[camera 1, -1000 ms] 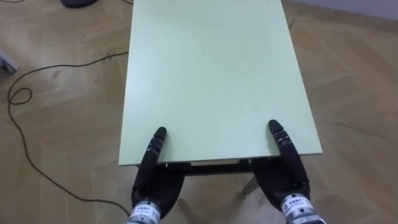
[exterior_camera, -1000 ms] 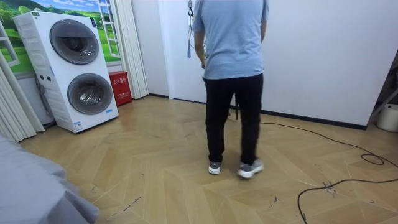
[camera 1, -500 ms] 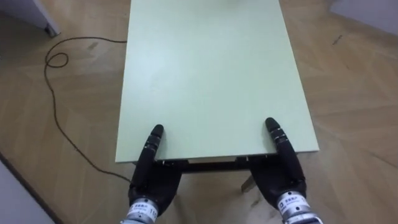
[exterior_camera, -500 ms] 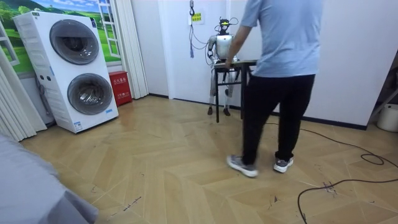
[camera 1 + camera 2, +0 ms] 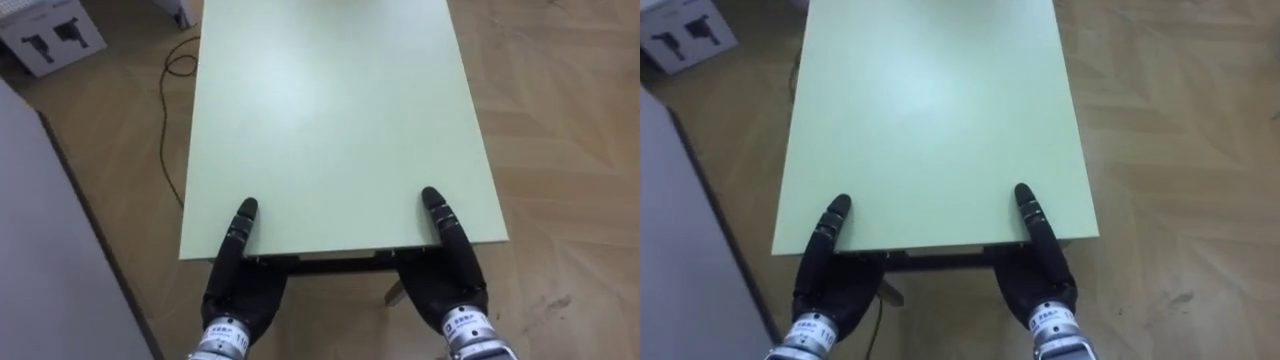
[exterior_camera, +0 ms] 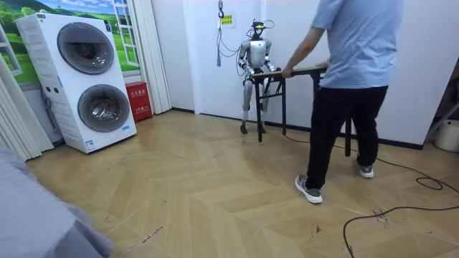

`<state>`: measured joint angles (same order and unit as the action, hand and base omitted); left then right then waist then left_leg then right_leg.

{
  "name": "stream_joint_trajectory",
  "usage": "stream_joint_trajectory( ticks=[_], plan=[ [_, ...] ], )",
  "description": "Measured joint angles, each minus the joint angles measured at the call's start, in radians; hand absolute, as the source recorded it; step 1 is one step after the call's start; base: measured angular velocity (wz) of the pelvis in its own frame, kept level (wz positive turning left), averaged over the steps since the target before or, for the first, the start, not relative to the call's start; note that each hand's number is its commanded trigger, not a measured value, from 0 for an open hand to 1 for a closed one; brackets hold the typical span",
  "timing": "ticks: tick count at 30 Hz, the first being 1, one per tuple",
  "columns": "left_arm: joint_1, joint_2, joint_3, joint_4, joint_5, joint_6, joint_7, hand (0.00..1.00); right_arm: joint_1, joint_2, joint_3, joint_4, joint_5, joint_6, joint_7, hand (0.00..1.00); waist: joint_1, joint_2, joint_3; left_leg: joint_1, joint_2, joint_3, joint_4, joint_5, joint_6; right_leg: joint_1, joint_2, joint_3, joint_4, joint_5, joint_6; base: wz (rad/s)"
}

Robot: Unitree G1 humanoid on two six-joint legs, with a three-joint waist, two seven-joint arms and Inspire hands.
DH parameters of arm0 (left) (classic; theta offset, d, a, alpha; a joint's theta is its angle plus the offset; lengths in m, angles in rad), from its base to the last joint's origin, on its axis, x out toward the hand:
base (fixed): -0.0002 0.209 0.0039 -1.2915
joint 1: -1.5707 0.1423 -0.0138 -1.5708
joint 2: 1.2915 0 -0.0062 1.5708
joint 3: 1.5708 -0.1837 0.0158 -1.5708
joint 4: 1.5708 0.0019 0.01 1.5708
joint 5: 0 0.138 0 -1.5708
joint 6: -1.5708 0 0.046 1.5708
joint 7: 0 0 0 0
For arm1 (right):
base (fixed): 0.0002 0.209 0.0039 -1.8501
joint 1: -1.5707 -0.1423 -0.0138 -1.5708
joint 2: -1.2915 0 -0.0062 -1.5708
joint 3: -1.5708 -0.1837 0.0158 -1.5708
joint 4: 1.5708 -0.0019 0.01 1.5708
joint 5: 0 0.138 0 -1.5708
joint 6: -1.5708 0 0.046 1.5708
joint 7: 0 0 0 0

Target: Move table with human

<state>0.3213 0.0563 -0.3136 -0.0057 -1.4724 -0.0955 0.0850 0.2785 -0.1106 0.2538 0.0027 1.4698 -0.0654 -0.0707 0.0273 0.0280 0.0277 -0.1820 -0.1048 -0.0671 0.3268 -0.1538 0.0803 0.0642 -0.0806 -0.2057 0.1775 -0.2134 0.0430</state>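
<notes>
Two hands are seen in the left eye view at the near short edge of a pale green rectangular table [image 5: 330, 110]: the left hand [image 5: 240, 288] and the right hand [image 5: 446, 282], each with a thumb laid flat on top and the rest hidden beneath, so a clamped grip cannot be told. A white cardboard box [image 5: 45, 35] is seen on the wooden floor. In the room view the table is held between the robot by the white wall and a person in a blue shirt [image 6: 351, 43], whose hand [image 6: 287, 72] is set on its edge
</notes>
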Motion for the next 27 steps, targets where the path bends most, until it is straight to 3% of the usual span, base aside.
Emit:
stream_joint_trajectory(
  ticks=[2, 3, 4, 6, 7, 8, 9, 10, 11, 12, 13, 14, 15, 16, 17, 20, 24, 27],
  plan=[
    [0.000, 0.011, -0.002, 0.000, -0.017, 0.006, 0.000, 1.00, 0.000, 0.001, 0.002, 0.007, 0.001, 0.000, 0.002, 1.00, -0.018, -0.001, 0.0000, 0.000, 0.046, 0.152, -0.005, 0.006, 0.010, 0.011, 0.011, -0.030, 0.027, -0.001, -0.001, 0.79],
    [0.000, 0.014, -0.005, 0.000, -0.018, 0.008, 0.000, 1.00, 0.000, -0.001, 0.002, 0.008, 0.002, 0.000, 0.002, 1.00, -0.020, -0.001, 0.0000, 0.002, 0.048, 0.152, -0.004, 0.007, 0.012, 0.007, 0.015, -0.033, 0.036, -0.001, -0.002, 0.71],
    [0.001, 0.012, -0.014, 0.005, -0.018, 0.010, 0.000, 1.00, 0.001, -0.002, 0.001, 0.012, 0.003, 0.000, 0.002, 1.00, -0.019, 0.000, 0.0004, 0.003, 0.047, 0.116, 0.000, 0.007, 0.012, 0.001, 0.023, -0.030, 0.052, -0.009, -0.015, 0.68],
    [-0.001, 0.012, -0.013, 0.010, -0.018, 0.010, 0.000, 1.00, 0.000, -0.002, 0.000, 0.013, -0.001, 0.000, 0.001, 1.00, -0.020, -0.001, -0.0015, 0.003, 0.028, 0.062, -0.019, 0.025, 0.003, -0.006, 0.057, 0.011, 0.002, -0.002, -0.056, 0.70],
    [0.000, 0.007, -0.009, 0.010, -0.018, 0.013, 0.000, 1.00, -0.004, -0.007, -0.001, 0.012, -0.002, 0.000, 0.001, 1.00, -0.023, -0.004, -0.0051, 0.016, 0.003, 0.059, -0.084, 0.065, -0.020, -0.016, 0.045, -0.031, -0.014, 0.010, -0.071, 0.65],
    [0.000, -0.008, 0.005, 0.009, -0.015, 0.016, -0.001, 1.00, -0.014, -0.016, -0.003, 0.011, -0.001, 0.001, 0.002, 1.00, -0.027, -0.004, -0.0052, 0.011, 0.025, 0.147, -0.071, 0.059, -0.046, -0.016, 0.014, -0.099, -0.028, 0.016, -0.071, 0.57],
    [0.002, -0.018, 0.008, 0.009, -0.013, 0.017, -0.001, 1.00, -0.019, -0.013, -0.002, 0.013, -0.002, 0.001, 0.002, 1.00, -0.026, 0.005, -0.0050, 0.010, 0.051, 0.217, -0.026, 0.025, -0.042, -0.015, 0.014, -0.131, -0.025, 0.017, -0.071, 0.51],
    [0.005, -0.024, 0.007, 0.009, -0.017, 0.020, -0.001, 1.00, -0.020, -0.014, -0.002, 0.014, -0.001, 0.000, 0.001, 1.00, -0.032, 0.020, -0.0084, 0.025, 0.101, 0.307, 0.033, -0.027, -0.041, -0.009, 0.017, -0.184, -0.006, 0.017, -0.071, 0.73],
    [0.002, -0.024, 0.007, 0.009, -0.017, 0.021, -0.001, 1.00, -0.022, -0.014, -0.003, 0.014, 0.003, 0.000, 0.001, 1.00, -0.057, 0.031, -0.0069, 0.036, 0.125, 0.327, 0.031, -0.043, -0.042, -0.016, 0.021, -0.233, 0.037, 0.016, -0.071, 1.12],
    [0.002, -0.019, 0.004, 0.010, -0.015, 0.022, -0.001, 1.00, -0.016, -0.013, -0.004, 0.014, 0.013, 0.002, 0.001, 1.00, -0.083, 0.036, -0.0064, 0.050, 0.131, 0.337, -0.004, -0.037, -0.032, -0.032, 0.022, -0.232, 0.100, 0.014, -0.068, 1.10],
    [0.002, -0.017, -0.001, 0.010, -0.014, 0.023, -0.001, 1.00, -0.010, -0.010, -0.005, 0.014, 0.015, 0.002, 0.001, 1.00, -0.093, 0.036, -0.0061, 0.064, 0.131, 0.330, -0.026, -0.032, -0.021, -0.049, 0.020, -0.218, 0.141, 0.010, -0.063, 0.87],
    [-0.002, -0.008, -0.003, 0.010, -0.008, 0.022, 0.000, 1.00, -0.006, -0.004, -0.007, 0.014, 0.012, 0.007, 0.001, 1.00, -0.101, 0.035, -0.0053, 0.073, 0.132, 0.295, -0.042, -0.034, -0.010, -0.089, 0.028, -0.151, 0.156, -0.008, -0.041, 0.43],
    [-0.007, -0.004, 0.000, 0.010, -0.008, 0.019, 0.000, 1.00, -0.008, 0.006, -0.007, 0.014, 0.006, 0.010, -0.001, 1.00, -0.098, 0.031, -0.0047, 0.070, 0.128, 0.288, -0.042, -0.036, -0.007, -0.108, 0.031, -0.120, 0.122, -0.008, -0.040, 0.34],
    [-0.014, 0.001, 0.004, 0.011, -0.008, 0.015, 0.000, 1.00, -0.013, 0.012, -0.006, 0.012, -0.001, 0.011, -0.001, 1.00, -0.097, 0.031, -0.0038, 0.060, 0.118, 0.283, -0.037, -0.038, -0.004, -0.162, 0.017, -0.080, 0.059, 0.031, -0.042, 0.28],
    [-0.015, -0.003, 0.001, 0.017, -0.008, 0.016, 0.001, 1.00, -0.012, 0.001, -0.006, 0.012, 0.001, 0.009, -0.001, 1.00, -0.098, 0.041, -0.0027, 0.060, 0.115, 0.274, -0.037, -0.040, -0.002, -0.194, 0.007, -0.075, 0.082, 0.078, -0.051, 0.25],
    [-0.017, -0.011, 0.001, 0.017, 0.001, 0.003, 0.001, 1.00, -0.027, -0.004, -0.003, 0.012, 0.009, 0.009, -0.002, 1.00, -0.074, 0.046, -0.0035, 0.055, 0.111, 0.281, -0.054, -0.040, -0.002, -0.200, -0.008, -0.101, 0.098, 0.077, -0.052, 0.06],
    [-0.014, -0.010, 0.001, 0.021, -0.001, 0.000, 0.001, 1.00, -0.027, -0.002, -0.002, 0.017, 0.003, 0.011, -0.002, 1.00, -0.071, 0.044, -0.0028, 0.057, 0.107, 0.281, -0.055, -0.040, -0.001, -0.188, -0.014, -0.104, 0.097, 0.076, -0.050, 0.20],
    [-0.014, -0.014, 0.006, 0.030, -0.002, -0.001, 0.001, 1.00, -0.027, 0.002, -0.001, 0.017, -0.007, 0.011, -0.008, 1.00, -0.047, 0.041, -0.0027, 0.058, 0.100, 0.281, -0.056, -0.045, 0.006, -0.185, -0.024, -0.113, 0.099, 0.071, -0.041, 0.09]
  ],
)
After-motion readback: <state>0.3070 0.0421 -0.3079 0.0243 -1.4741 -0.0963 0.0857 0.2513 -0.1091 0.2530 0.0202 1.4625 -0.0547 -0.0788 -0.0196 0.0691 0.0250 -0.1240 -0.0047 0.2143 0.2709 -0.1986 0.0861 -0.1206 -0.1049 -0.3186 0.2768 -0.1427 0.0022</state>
